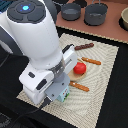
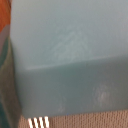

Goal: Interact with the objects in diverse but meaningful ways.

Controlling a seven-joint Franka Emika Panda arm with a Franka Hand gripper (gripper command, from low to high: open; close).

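Observation:
The pale blue carton (image 1: 63, 96) sits directly under my gripper (image 1: 60, 93) near the front of the woven mat, and the hand hides most of it. In the wrist view the carton (image 2: 70, 55) fills almost the whole picture, very close, and no fingers show. The red tomato-like ball (image 1: 80, 67) rests on a small wooden plate (image 1: 75, 76) just beyond the gripper. A dark brown sausage-like stick (image 1: 84, 47) lies at the far side of the mat. The yellow block is out of view.
Two orange sticks lie on the mat (image 1: 102, 75), one (image 1: 92, 61) past the tomato and one (image 1: 79, 86) beside the gripper; fork tines (image 2: 39, 121) show under the carton. Two grey pots (image 1: 71, 12) (image 1: 96, 14) and a bowl (image 1: 124, 18) stand at the back.

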